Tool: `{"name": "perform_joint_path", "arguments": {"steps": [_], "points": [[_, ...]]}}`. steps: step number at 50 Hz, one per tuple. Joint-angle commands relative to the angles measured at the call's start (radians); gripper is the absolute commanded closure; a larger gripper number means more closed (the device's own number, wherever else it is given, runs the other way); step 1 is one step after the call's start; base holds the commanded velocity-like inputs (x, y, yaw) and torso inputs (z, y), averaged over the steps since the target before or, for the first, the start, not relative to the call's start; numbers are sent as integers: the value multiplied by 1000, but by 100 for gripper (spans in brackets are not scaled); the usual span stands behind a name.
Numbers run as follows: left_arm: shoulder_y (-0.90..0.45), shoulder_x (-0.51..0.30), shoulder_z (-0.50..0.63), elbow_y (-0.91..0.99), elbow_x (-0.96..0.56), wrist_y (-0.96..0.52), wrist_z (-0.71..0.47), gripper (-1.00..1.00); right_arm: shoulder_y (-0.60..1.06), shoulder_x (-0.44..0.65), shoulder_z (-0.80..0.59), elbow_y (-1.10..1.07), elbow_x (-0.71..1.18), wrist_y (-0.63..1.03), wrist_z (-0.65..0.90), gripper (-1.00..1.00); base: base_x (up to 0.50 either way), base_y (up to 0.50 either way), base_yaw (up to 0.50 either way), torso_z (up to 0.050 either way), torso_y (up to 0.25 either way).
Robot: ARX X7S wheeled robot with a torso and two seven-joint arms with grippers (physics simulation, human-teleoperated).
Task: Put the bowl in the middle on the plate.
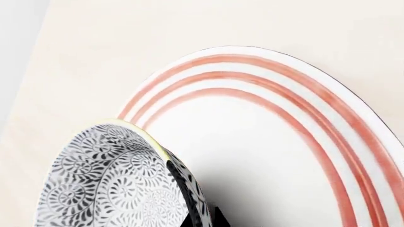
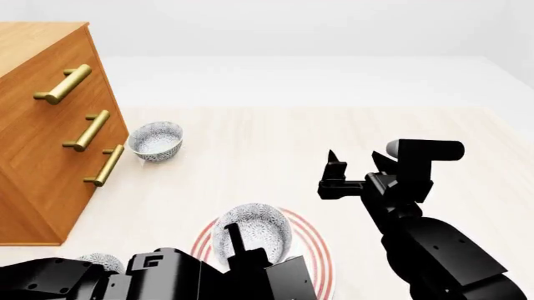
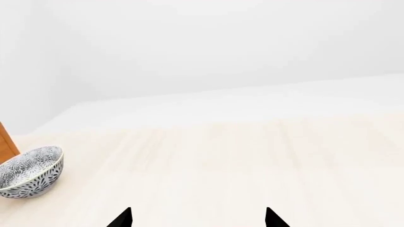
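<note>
Left wrist view: your left gripper [image 1: 189, 208] was clamped on the bowl [image 1: 107, 179], one dark finger against the outer wall just under the rim. The bowl sat tilted in this camera, mouth turned toward the lens, patterned inside plainly visible. It hung over the plate [image 1: 265, 142], near the edge with the red rings. Whether its foot touched the plate, you could not tell from here. A round bowl has no long axis to note.

Head view: the bowl [image 2: 252, 232] stood over the plate [image 2: 313, 250], mouth up and open toward the camera, on the plate's left part. Your left gripper [image 2: 237, 247] reached up from the bottom edge, a finger at the bowl's near rim. A second patterned bowl [image 2: 156, 140] rested on the pale bench [image 2: 276, 144] beside the wooden drawer cabinet [image 2: 42, 125] with its brass handles. A third bowl [image 2: 100, 261] peeked out behind your left arm. Your right gripper [image 2: 359, 164] hovered apart from everything, fingers spread and empty.

Right wrist view: two dark fingertips [image 3: 123, 218] stood wide apart at the frame edge, nothing between them. The far patterned bowl [image 3: 30, 171] sat upright on the bench [image 3: 252, 161].
</note>
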Motion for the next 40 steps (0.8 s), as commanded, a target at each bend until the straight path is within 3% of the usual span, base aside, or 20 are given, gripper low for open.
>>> {"name": "perform_joint_path", "arguments": {"steps": [1, 19, 26, 30, 34, 40], "points": [[-8, 0, 0, 2, 22, -2, -2, -100, 0, 3, -2, 3, 5, -4, 4, -100, 0, 0, 0, 0, 10], [-29, -8, -25, 38, -15, -14, -14, -100, -1, 8, -7, 1, 13, -7, 10, -100, 0, 0, 0, 0, 0], [-123, -45, -162, 162, -311, -130, -111, -100, 3, 10, -7, -4, 22, 1, 16, -100, 0, 0, 0, 0, 0], [-224, -76, -237, 197, -601, -154, -270, -100, 10, 8, -10, -7, 26, 5, 18, -100, 0, 0, 0, 0, 0], [-281, -96, -258, 227, -705, -145, -318, -100, 15, 9, -13, -10, 31, 11, 21, -100, 0, 0, 0, 0, 0], [-296, -109, -281, 234, -718, -127, -300, -100, 19, 11, -14, -15, 36, 14, 25, -100, 0, 0, 0, 0, 0]]}}
